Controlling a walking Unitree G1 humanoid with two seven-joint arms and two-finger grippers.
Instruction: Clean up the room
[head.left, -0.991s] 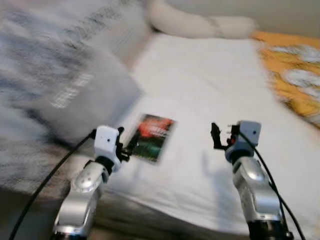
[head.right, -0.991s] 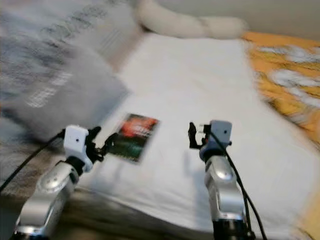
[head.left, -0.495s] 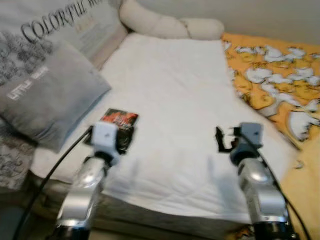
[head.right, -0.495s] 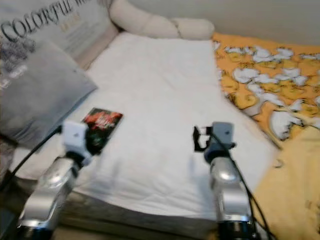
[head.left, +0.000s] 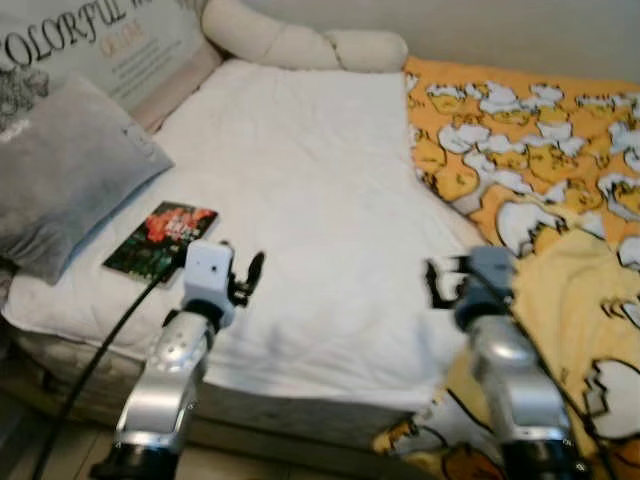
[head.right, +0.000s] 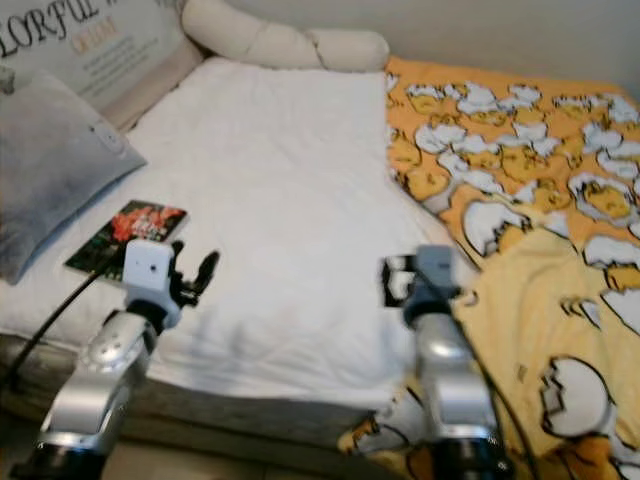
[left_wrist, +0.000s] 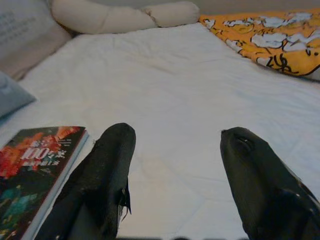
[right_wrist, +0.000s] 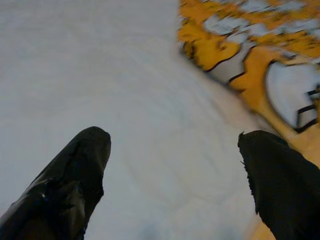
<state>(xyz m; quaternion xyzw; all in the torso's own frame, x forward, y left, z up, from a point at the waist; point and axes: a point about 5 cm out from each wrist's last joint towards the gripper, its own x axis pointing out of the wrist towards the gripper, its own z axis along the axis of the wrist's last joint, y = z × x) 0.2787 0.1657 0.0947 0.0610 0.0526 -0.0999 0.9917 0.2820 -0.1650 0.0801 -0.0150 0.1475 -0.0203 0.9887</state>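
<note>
Cam panned right; 1 book (head.left: 160, 240), 2 hands open.

Both silver arms are held forward, left gripper (left_wrist: 172, 137) and right gripper (right_wrist: 175, 142) each seen with fingers spread apart

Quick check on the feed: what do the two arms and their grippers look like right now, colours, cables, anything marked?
Both arms are silver metal. The left gripper has a white boxy wrist block; the right gripper has a grey one. Each has two long, rounded black fingers, matte and unmarked. A black cable runs along the left arm, and another along the right. I see no markings.
</note>
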